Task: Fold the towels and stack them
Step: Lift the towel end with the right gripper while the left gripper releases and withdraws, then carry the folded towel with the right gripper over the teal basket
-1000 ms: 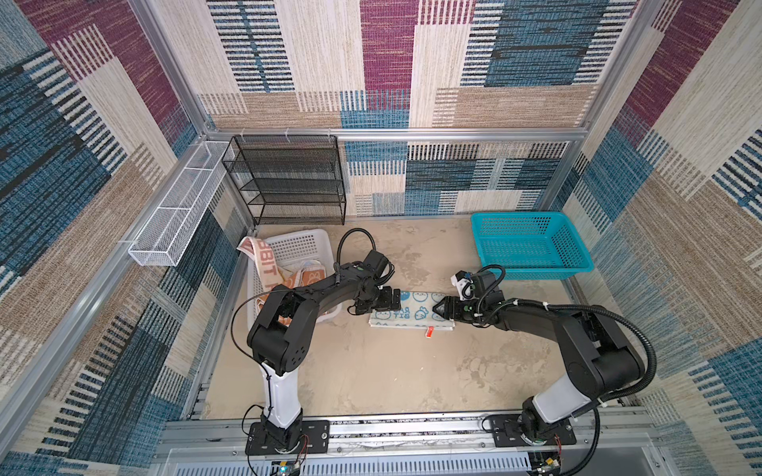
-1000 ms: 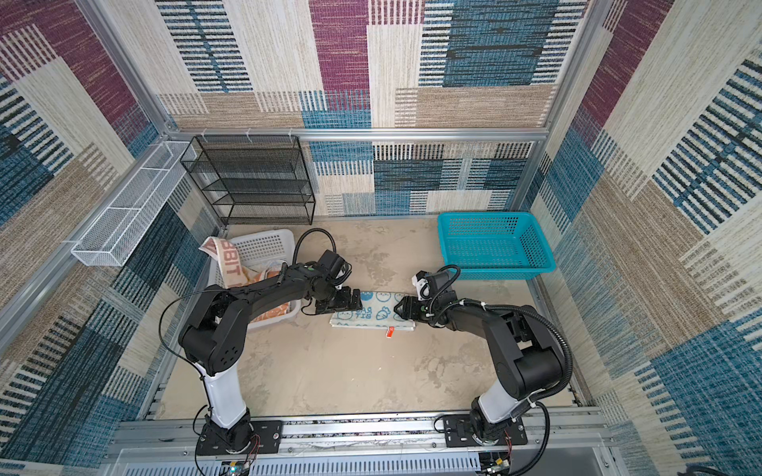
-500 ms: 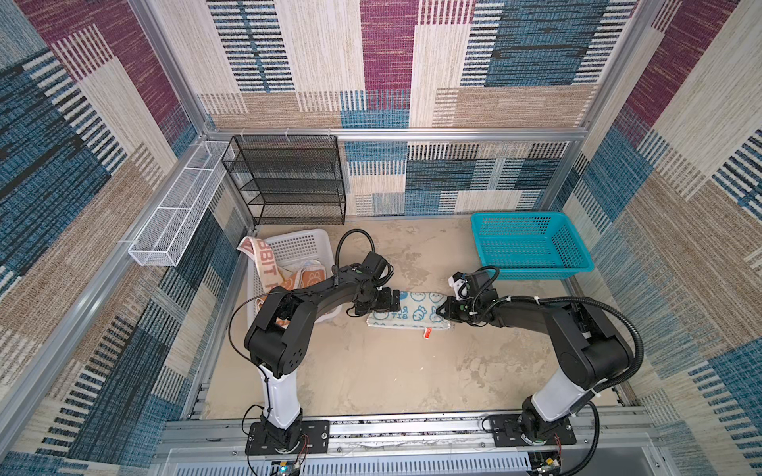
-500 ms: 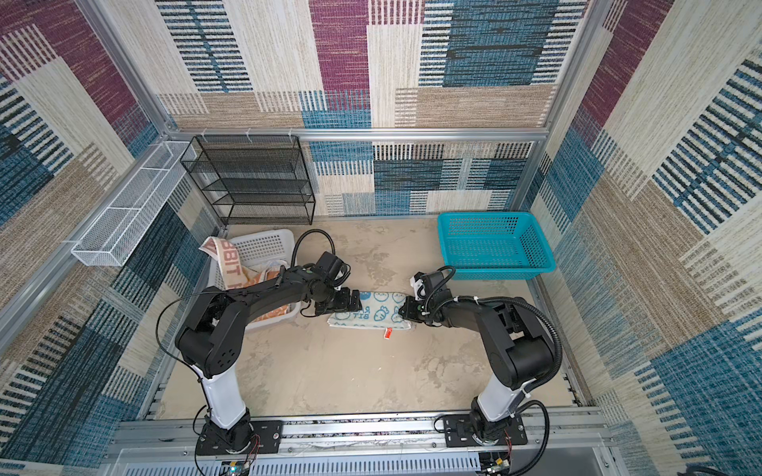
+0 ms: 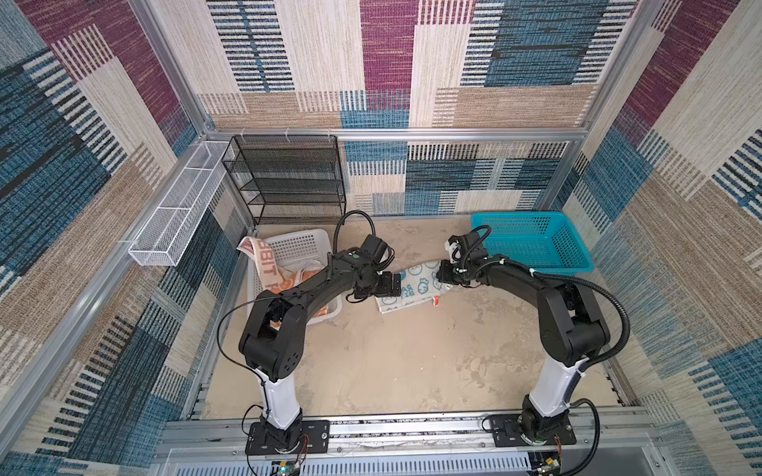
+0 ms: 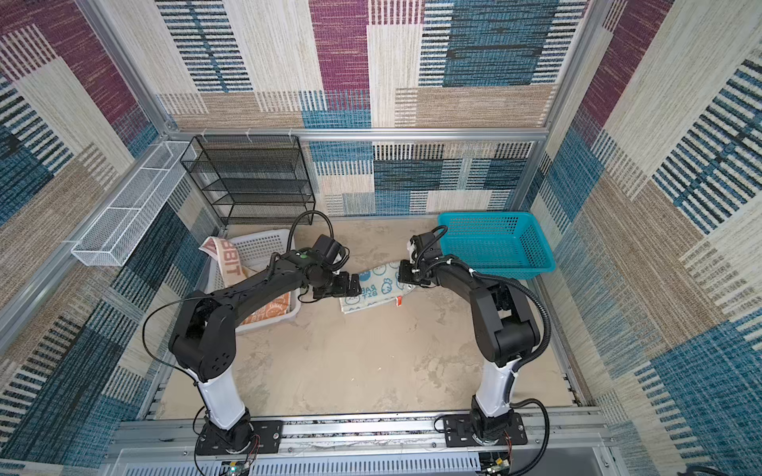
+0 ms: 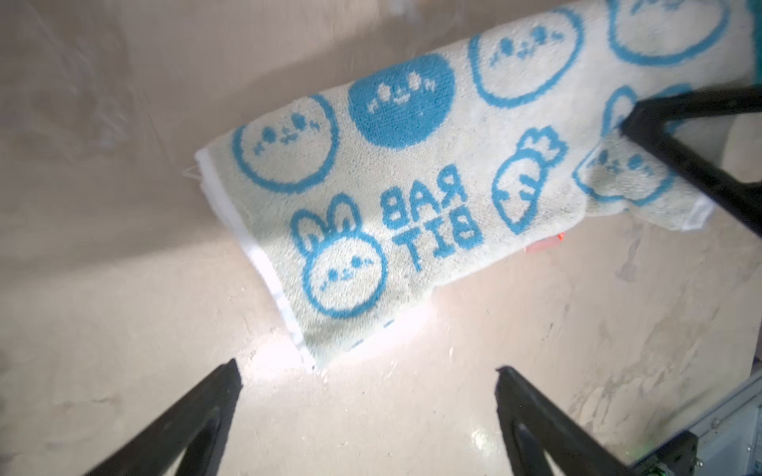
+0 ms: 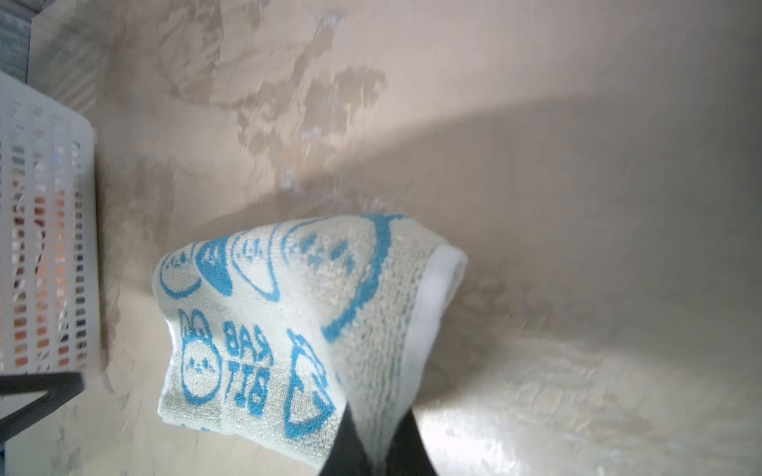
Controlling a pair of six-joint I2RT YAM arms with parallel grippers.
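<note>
Your left arm (image 5: 321,280) is covering part of the orange-printed towel (image 5: 285,283) in the white basket (image 5: 295,249), and the blue-rabbit towel (image 7: 391,185) is running off the left wrist view's edge.

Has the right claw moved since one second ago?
Yes. The right claw, shut on the blue rabbit towel, moved up the view, nearer the teal basket.

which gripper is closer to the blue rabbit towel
Right. The right gripper is shut on the raised end of the blue rabbit towel; the left gripper is open, just short of its opposite end.
</note>
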